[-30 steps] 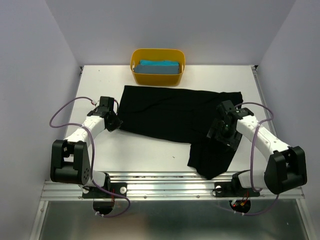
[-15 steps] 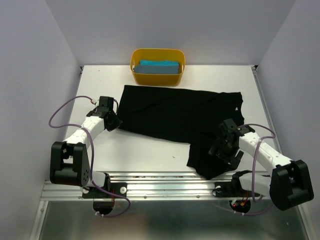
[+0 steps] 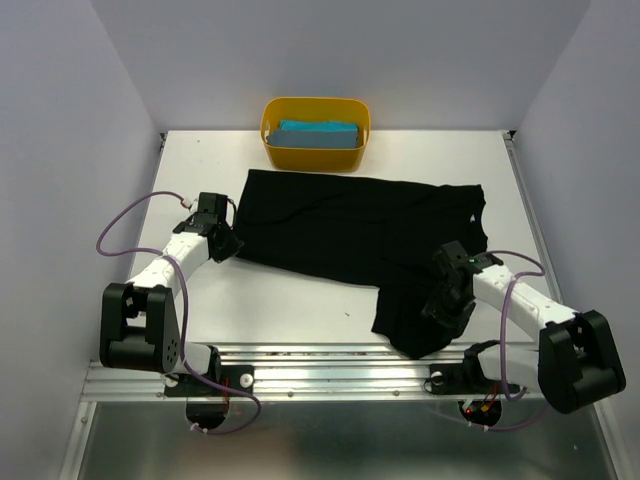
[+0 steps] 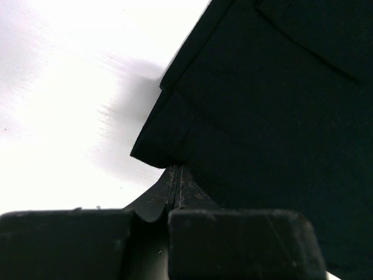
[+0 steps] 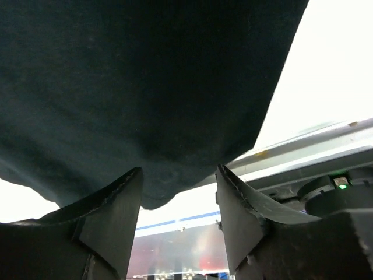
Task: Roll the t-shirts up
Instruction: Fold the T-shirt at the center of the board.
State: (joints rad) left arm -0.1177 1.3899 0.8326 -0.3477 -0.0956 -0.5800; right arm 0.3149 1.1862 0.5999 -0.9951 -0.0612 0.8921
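The black t-shirt [image 3: 350, 230] lies spread across the table, with one part reaching down to the front edge. My left gripper [image 3: 225, 243] is shut on the shirt's left corner; in the left wrist view the jaws [image 4: 176, 169] meet at the slightly lifted cloth [image 4: 262, 105]. My right gripper [image 3: 440, 305] is open and low over the shirt's near flap. In the right wrist view [image 5: 178, 181] the cloth's hem [image 5: 145, 76] hangs just beyond the spread fingertips. The teal-blue t-shirt [image 3: 318, 133] lies folded in the tub.
The yellow tub [image 3: 272, 150] stands at the table's back edge, just behind the black shirt. A metal rail [image 3: 340, 360] runs along the front edge, close under the right gripper. Grey walls close in both sides.
My right gripper has moved from the shirt's right side toward the front edge, down onto the near flap. The left gripper has stayed in place.
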